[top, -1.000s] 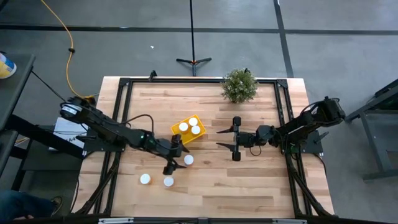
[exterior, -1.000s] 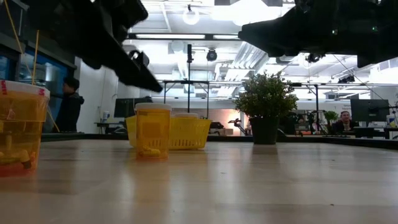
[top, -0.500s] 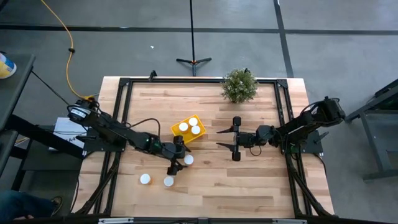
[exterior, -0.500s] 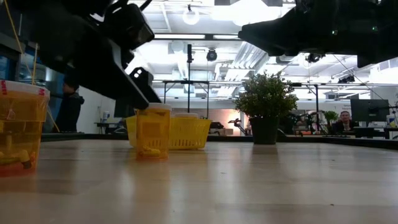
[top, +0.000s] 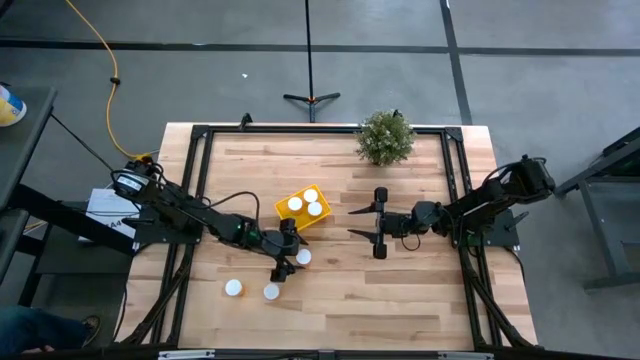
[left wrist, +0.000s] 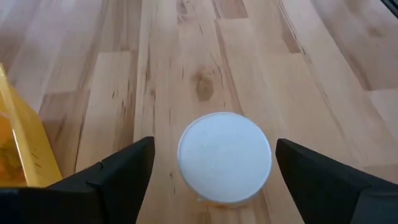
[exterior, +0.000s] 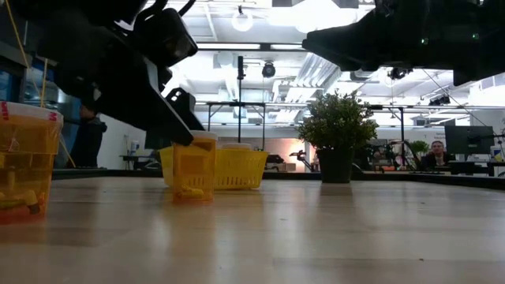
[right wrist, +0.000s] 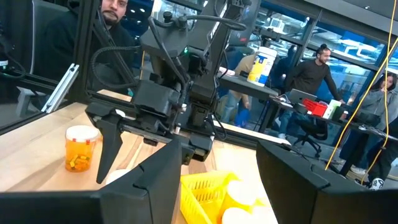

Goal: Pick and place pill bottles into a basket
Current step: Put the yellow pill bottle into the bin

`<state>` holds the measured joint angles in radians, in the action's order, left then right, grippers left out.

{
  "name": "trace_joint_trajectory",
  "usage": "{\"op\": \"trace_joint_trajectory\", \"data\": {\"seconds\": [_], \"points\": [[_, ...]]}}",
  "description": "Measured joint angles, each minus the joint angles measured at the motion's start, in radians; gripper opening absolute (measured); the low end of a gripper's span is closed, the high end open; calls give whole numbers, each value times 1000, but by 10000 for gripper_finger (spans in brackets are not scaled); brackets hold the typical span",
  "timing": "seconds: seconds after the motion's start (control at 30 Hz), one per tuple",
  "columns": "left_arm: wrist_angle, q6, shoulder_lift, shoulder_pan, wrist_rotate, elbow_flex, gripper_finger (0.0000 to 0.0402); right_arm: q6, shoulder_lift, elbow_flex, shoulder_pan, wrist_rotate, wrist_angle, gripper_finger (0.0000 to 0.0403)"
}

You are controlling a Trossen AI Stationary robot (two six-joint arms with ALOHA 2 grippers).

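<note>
A pill bottle with a white cap and orange body stands upright on the table just near of the yellow basket. My left gripper is open, low over the table; in the left wrist view the bottle's cap stands between its two fingers, with gaps on both sides. Three bottles stand in the basket. Two more bottles stand near the front. My right gripper is open and empty, hovering right of the basket.
A green potted plant stands at the table's far edge. In the low view one bottle stands close at the left, and the basket is behind the bottle by my left gripper. People show in the room beyond.
My left gripper has gone down to the bottle beside the basket, so that its open fingers now stand on either side of it. The bottle has stayed where it was.
</note>
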<state>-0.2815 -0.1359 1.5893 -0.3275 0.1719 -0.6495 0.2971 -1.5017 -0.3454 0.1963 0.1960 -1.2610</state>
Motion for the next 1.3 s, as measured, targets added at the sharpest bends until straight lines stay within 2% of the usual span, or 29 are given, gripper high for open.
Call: {"op": "trace_joint_trajectory", "data": {"seconds": [0.33,1.03,1.3], "points": [[-8,0,33,0,4,1,332,20,0,0,0,0,-1,199],[-7,0,31,0,6,0,328,26,0,0,0,0,-9,199],[-7,0,32,0,6,0,264,26,0,0,0,0,-16,199]]}}
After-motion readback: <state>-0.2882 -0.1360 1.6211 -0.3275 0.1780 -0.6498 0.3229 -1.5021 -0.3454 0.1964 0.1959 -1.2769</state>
